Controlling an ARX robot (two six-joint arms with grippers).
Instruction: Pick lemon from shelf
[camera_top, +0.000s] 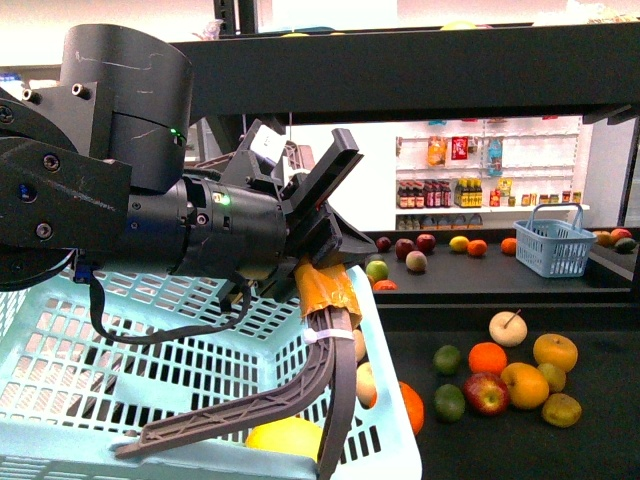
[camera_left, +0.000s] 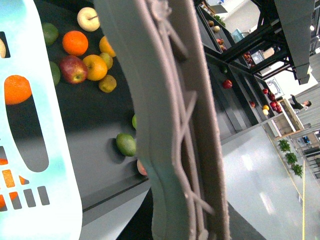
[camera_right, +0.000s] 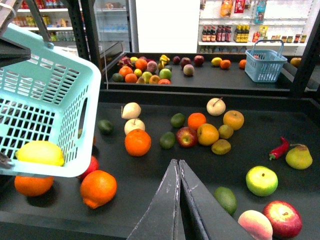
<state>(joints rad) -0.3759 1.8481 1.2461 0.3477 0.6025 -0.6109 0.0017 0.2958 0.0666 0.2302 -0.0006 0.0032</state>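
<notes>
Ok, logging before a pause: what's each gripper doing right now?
Left gripper: open, reaching into the turquoise basket where the lemon lies loose.
Right gripper: shut, holding nothing.

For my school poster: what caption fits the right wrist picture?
Lemon resting inside the light blue basket over the fruit-covered shelf, right fingers shut.

The bulky black left arm (camera_top: 110, 200) reaches in from the left and turns downward at its wrist, where orange tape (camera_top: 325, 285) wraps the finger base. Its left gripper (camera_top: 230, 457) points down, its two long, ribbed grey-brown fingers (camera_top: 240, 415) splayed wide apart. The right gripper (camera_right: 176, 164), two dark tapered blades, is pressed closed with tips touching, holding nothing.
</notes>
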